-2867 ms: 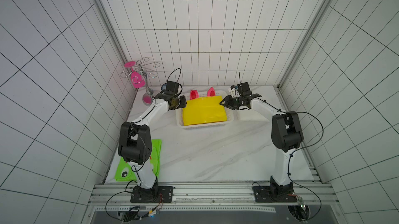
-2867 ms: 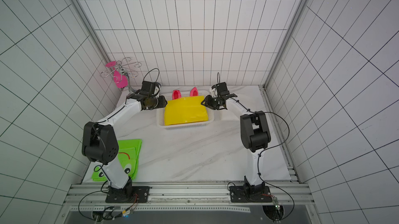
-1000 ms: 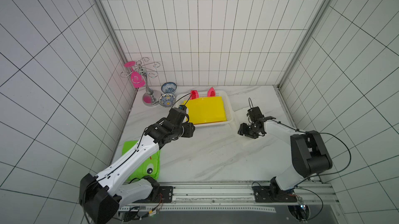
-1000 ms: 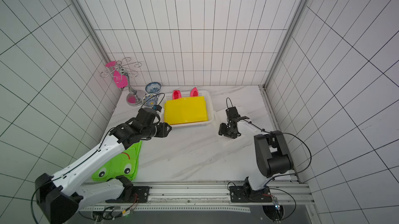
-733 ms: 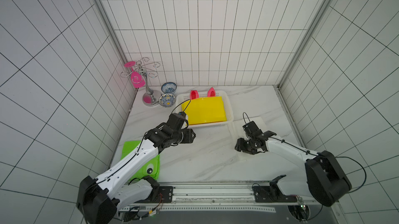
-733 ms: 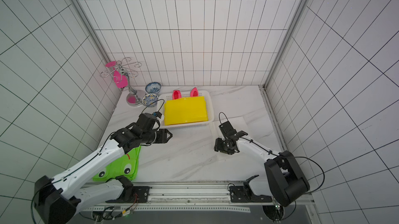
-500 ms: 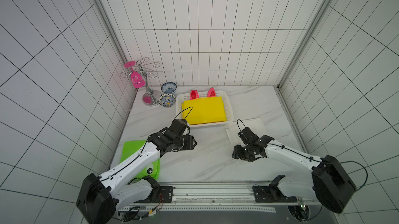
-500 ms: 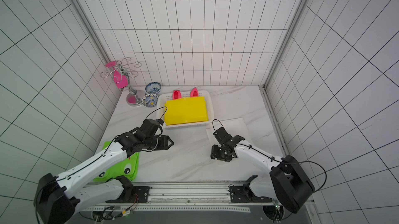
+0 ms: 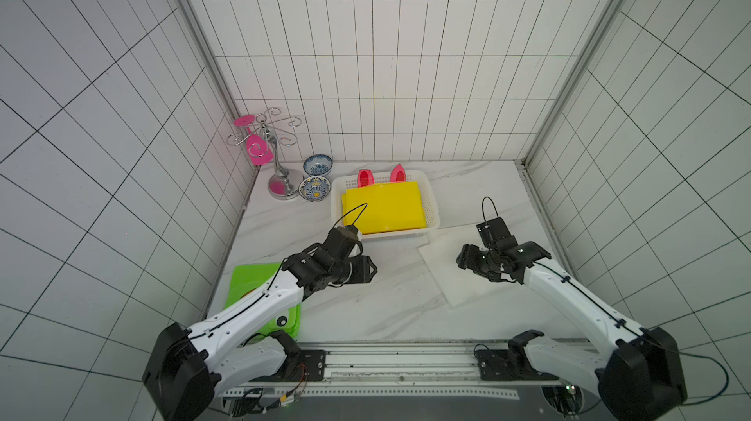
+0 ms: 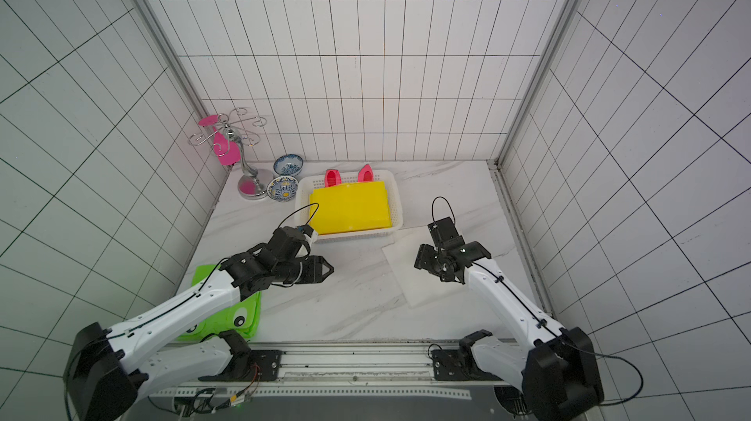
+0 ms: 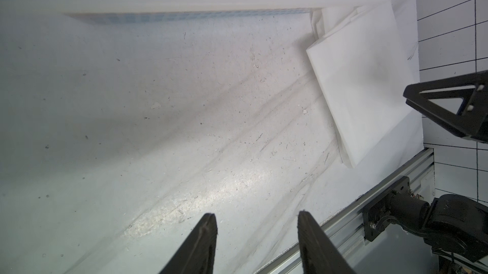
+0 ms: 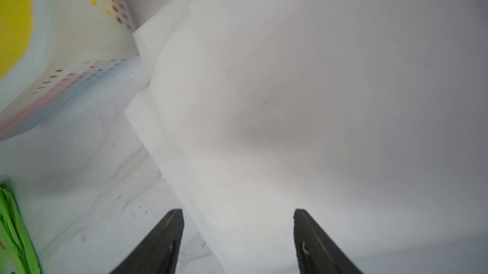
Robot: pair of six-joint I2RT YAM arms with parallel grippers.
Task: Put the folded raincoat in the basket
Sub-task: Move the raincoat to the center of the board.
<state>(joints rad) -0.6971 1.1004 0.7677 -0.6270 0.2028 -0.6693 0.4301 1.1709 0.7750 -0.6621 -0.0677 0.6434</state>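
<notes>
my left jaws partly open, empty, over bare counter (image 9: pixel 386 309) | my right jaws open, empty, over white sheet (image 9: pixel 447 285) | basket (image 9: pixel 435 205) edge close, raincoat (image 9: pixel 382 207) inside

One basket (image 9: pixel 433 205) at 12 o'clock. Three folded garments: one yellow raincoat (image 9: pixel 384 205) in the basket, one white garment (image 9: pixel 443 279) at 3 o'clock and one green garment (image 9: pixel 252 277), with eyes on it, at 8 o'clock. Two pink tips, (image 9: pixel 364 178) and (image 9: pixel 397 174), at the basket's 12 o'clock edge. Two patterned bowls, (image 9: pixel 317 164) and (image 9: pixel 313 188), at 11 o'clock. One metal stand (image 9: pixel 284 185) at 10 o'clock, with one pink glass (image 9: pixel 256 151) hanging on it. Two arms, (image 9: pixel 252 309) and (image 9: pixel 569 297), with two grippers: left gripper (image 9: pixel 372 272) and right gripper (image 9: pixel 461 260).
</notes>
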